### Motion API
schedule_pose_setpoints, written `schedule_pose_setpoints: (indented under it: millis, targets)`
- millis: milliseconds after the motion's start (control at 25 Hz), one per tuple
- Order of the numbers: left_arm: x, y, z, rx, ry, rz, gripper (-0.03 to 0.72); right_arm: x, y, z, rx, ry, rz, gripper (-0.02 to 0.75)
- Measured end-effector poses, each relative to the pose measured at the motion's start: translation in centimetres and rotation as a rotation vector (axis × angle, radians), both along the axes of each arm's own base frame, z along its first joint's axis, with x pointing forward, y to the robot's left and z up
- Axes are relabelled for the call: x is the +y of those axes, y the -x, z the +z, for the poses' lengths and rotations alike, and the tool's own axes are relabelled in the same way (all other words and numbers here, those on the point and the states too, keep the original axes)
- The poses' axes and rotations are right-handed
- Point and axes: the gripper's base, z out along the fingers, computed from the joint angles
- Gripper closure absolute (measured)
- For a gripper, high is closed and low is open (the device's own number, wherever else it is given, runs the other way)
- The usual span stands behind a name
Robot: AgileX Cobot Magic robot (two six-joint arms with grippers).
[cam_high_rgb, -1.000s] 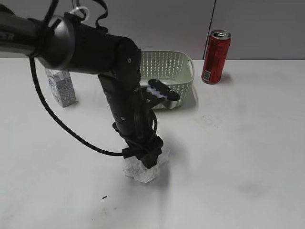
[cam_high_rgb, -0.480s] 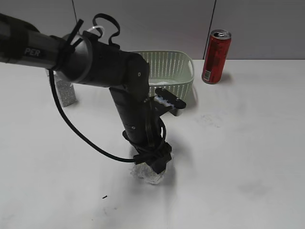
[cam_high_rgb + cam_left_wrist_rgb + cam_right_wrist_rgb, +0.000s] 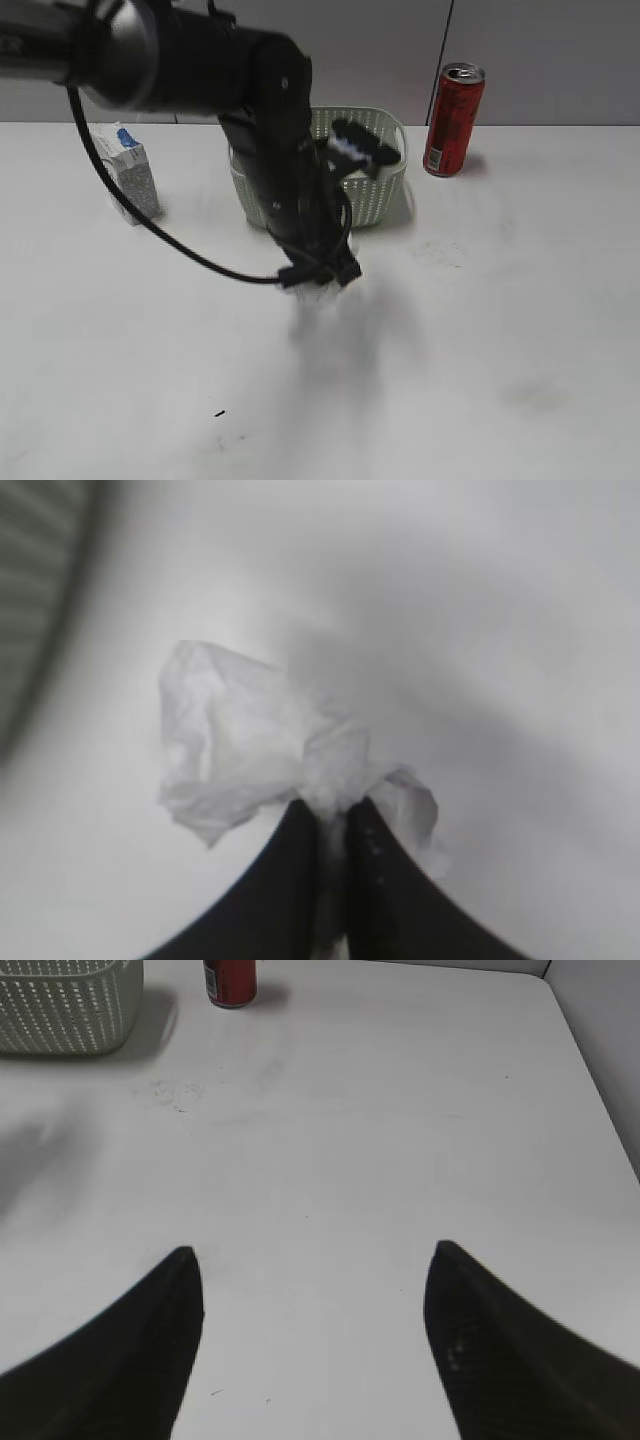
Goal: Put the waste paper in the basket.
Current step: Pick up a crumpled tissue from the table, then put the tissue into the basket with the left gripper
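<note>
Left gripper pinched tight on a paper wad; the two dark fingers meet at the wad's lower edge, crumpled white tissue bulging up and left of them. Wrist view shows the wad clear of the table, which is blurred beneath it. A green blur at the top left corner of that view is probably the basket.

Exterior view: left arm comes in from the upper left, bends at the elbow and drops steeply down and right, ending at the gripper above the table, just in front of the basket. A black cable loops from the arm down to the wrist. The wad shows only as a pale smear under the gripper, motion-blurred. The arm hides much of the basket's front wall and interior, so its contents cannot be told.

Right gripper wide apart, nothing between the fingers, hovering over bare table. Its camera looks toward the basket at top left and the can beside it.

Red can stands upright right of the basket, apart from it. Carton, blue on top, stands well left of the basket.
</note>
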Motion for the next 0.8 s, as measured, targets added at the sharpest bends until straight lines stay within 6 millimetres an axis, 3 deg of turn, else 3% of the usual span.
schedule_pose_setpoints:
  millis: [80, 200, 400, 480, 640, 720, 800]
  targets:
    - [0.0, -1.1, 2.4, -0.124, 0.039, -0.002, 0.662, 0.0, 0.0, 0.0, -0.001, 0.0, 0.0, 0.212]
    - [0.1, -3.5, 4.3, -0.302, 0.132, 0.037, 0.665, 0.0, 0.0, 0.0, -0.001, 0.001, 0.0, 0.212]
    - [1.7, -7.9, 4.1, -0.481, 0.265, 0.161, 0.652, 0.0, 0.0, 0.0, -0.002, 0.0, 0.001, 0.212]
    - [2.7, -9.3, 3.0, -0.473, 0.274, 0.214, 0.556, 0.0, 0.0, 0.0, -0.002, 0.0, 0.001, 0.212]
    - [4.3, -10.5, 0.4, -0.328, 0.26, 0.307, 0.137, 0.0, 0.0, 0.0, -0.002, 0.0, 0.001, 0.212]
    - [4.7, -10.0, -0.2, -0.231, 0.219, 0.307, 0.078, 0.0, 0.0, 0.0, -0.002, 0.0, 0.001, 0.212]
    - [5.0, -9.2, 0.2, -0.157, 0.185, 0.295, 0.092, 0.0, 0.0, 0.0, -0.002, 0.0, 0.001, 0.212]
